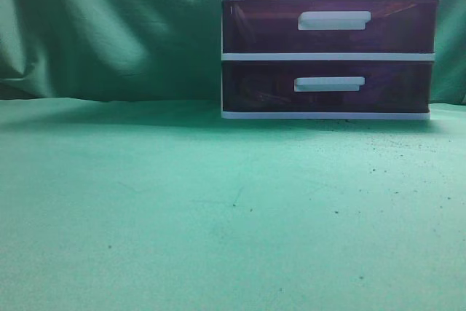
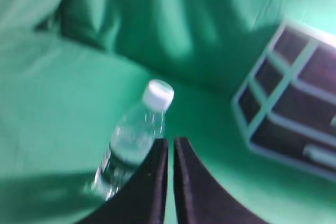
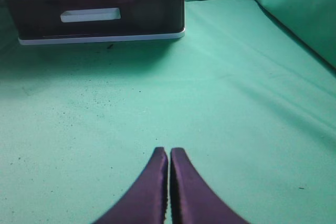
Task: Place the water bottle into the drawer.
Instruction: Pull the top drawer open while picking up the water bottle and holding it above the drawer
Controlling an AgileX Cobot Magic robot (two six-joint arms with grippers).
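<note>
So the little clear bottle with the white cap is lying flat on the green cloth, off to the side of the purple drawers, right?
Not quite: the left wrist view shows the water bottle standing upright on the green cloth, white cap on top. It is indeed off to the side of the purple drawers.

The water bottle [image 2: 134, 145] stands on the cloth [image 2: 47, 129], left of the drawer unit [image 2: 294, 108].

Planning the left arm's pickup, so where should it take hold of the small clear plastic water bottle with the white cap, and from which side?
Grip the small clear plastic water bottle around its ribbed mid-body, below the white cap. It appears upright on the green cloth, so approach level from the side.
</note>
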